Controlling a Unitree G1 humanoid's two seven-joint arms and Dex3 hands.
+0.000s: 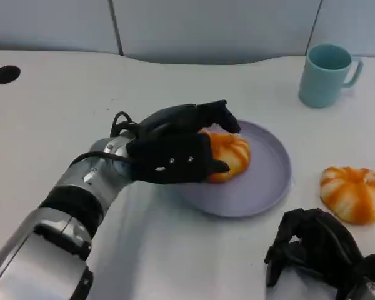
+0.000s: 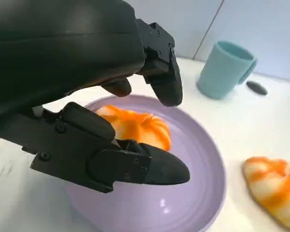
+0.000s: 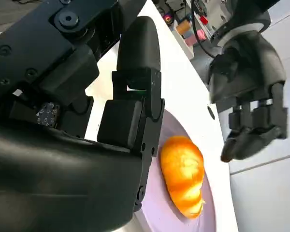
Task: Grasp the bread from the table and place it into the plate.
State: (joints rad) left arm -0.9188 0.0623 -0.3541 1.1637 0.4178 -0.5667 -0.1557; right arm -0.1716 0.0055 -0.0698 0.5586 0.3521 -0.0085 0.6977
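An orange-and-white striped bread (image 1: 232, 154) lies in the left part of the lilac plate (image 1: 265, 187). My left hand (image 1: 175, 149) hovers over the plate's left side with its fingers spread above the bread. In the left wrist view the bread (image 2: 140, 128) sits on the plate (image 2: 193, 198) between the fingers, partly hidden by the lower one. The right wrist view shows the left hand (image 3: 249, 96) hanging above the bread (image 3: 183, 179) and apart from it. My right hand (image 1: 315, 249) rests near the table's front right with loosely bent fingers, holding nothing.
A second striped bread (image 1: 355, 192) lies on the table right of the plate, just beyond my right hand. A teal mug (image 1: 325, 75) stands at the back right. A grey wall runs along the table's far edge.
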